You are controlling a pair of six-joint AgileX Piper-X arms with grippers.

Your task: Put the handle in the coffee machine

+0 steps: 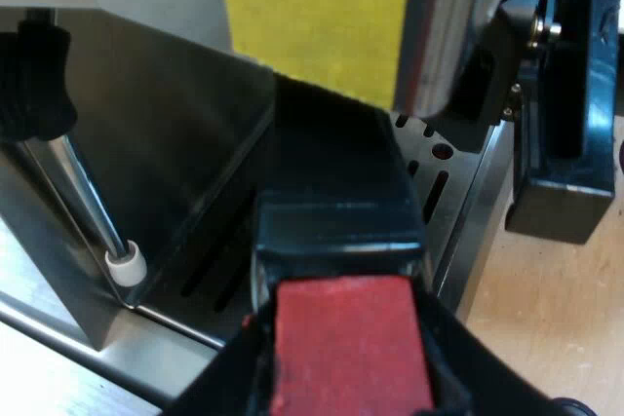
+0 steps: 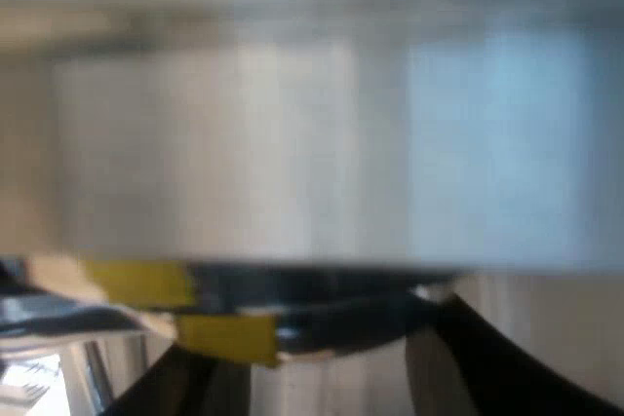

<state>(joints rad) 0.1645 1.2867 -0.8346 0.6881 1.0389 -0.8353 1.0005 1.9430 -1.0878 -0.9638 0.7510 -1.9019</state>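
The left end effector (image 1: 347, 382) reaches in level at the espresso machine (image 1: 175, 124), clamped on the red tip of the handle (image 1: 336, 202), which runs over the machine's drip tray (image 1: 444, 187) up under its front.

The right end effector (image 2: 322, 377) sits close against the machine's metal body, its fingers (image 2: 507, 358) seemingly spread apart.

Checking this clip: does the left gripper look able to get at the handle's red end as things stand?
Probably yes. The left gripper has its fingers on either side of the red end of the handle, apparently clamping it, with nothing in between.
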